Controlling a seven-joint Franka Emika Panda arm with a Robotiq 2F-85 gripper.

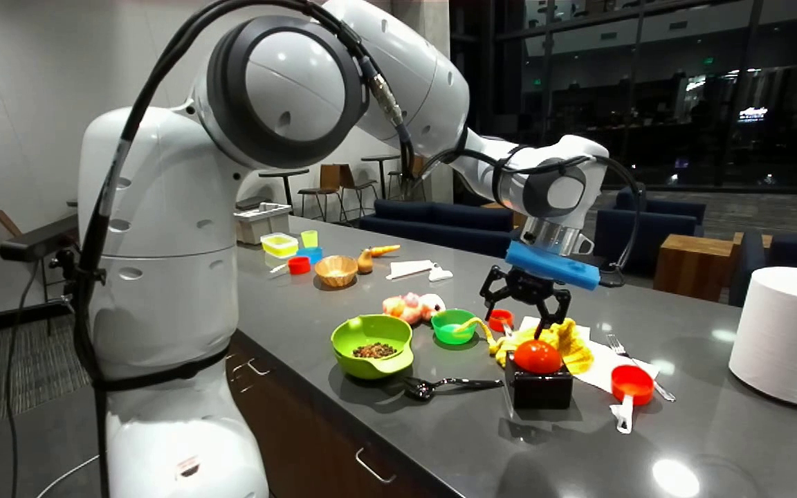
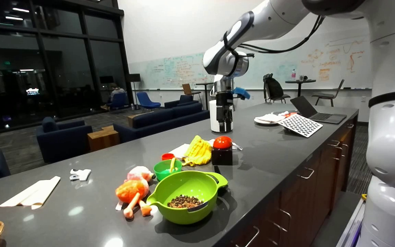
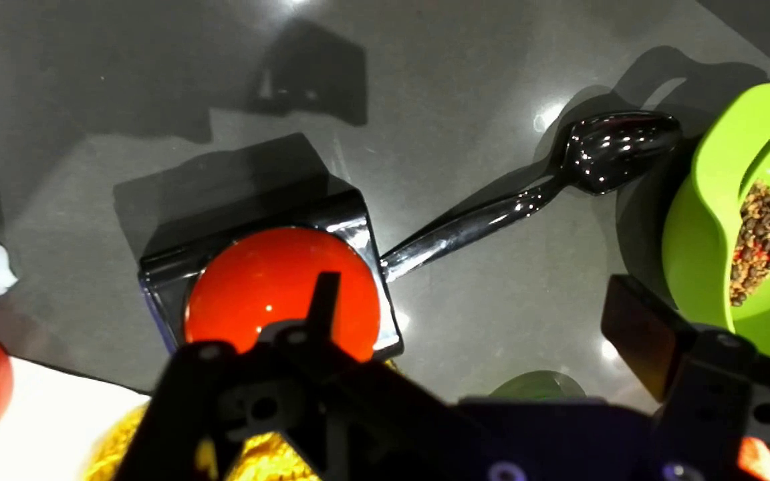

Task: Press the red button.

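You have the gripper [image 1: 514,326] spread wide, gripping nothing, with the red button [image 1: 537,363] just below one of its fingers, the black spoon [image 3: 537,194] lower and off to one side, and the lime-green bowl [image 3: 696,254] farther out.

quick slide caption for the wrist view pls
One finger of the open hand partly hides the red button, with a black spoon and green bowl nearby.
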